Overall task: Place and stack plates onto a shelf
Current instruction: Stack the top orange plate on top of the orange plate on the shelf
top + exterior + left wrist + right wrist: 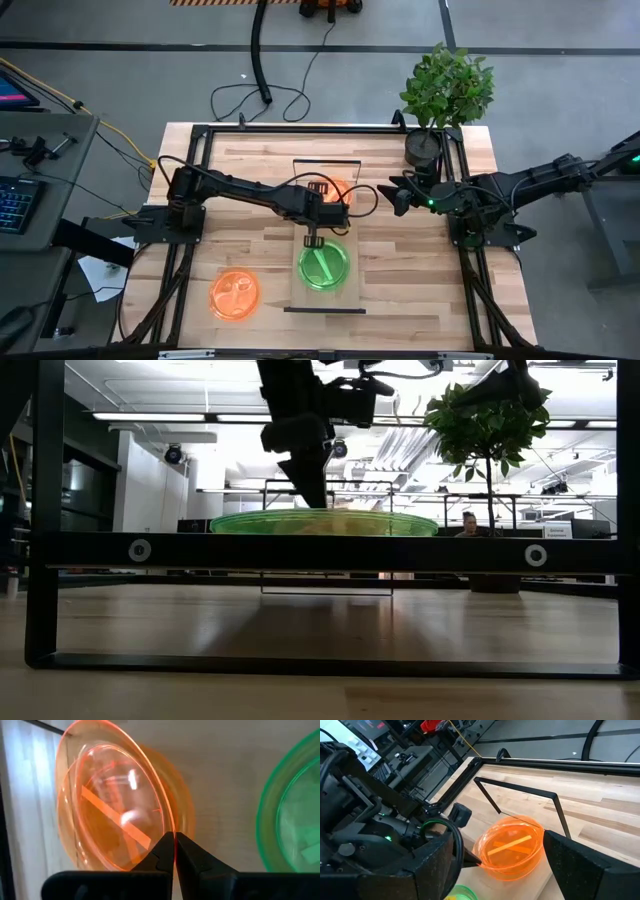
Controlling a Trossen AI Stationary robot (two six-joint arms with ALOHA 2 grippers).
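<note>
The left gripper [175, 851] pinches the rim of an orange plate [107, 815] over the shelf [345, 289], tilted up. A green plate [324, 266] lies beside it on the shelf. Another orange plate [234, 295] sits on the table [250, 240]. The right gripper [393, 194] waits open near a plant [446, 90]. No writing can be read.

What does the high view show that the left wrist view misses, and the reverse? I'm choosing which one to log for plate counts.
Only the high view shows the round translucent orange plate on the bare tabletop, the waiting right gripper beside the potted plant, and the whole light wood shelf. Only the left wrist view shows the left gripper pinching the rim of the tilted translucent orange plate, fingers closed on it. Both show that held plate and the round translucent green plate beside it on the shelf.
</note>
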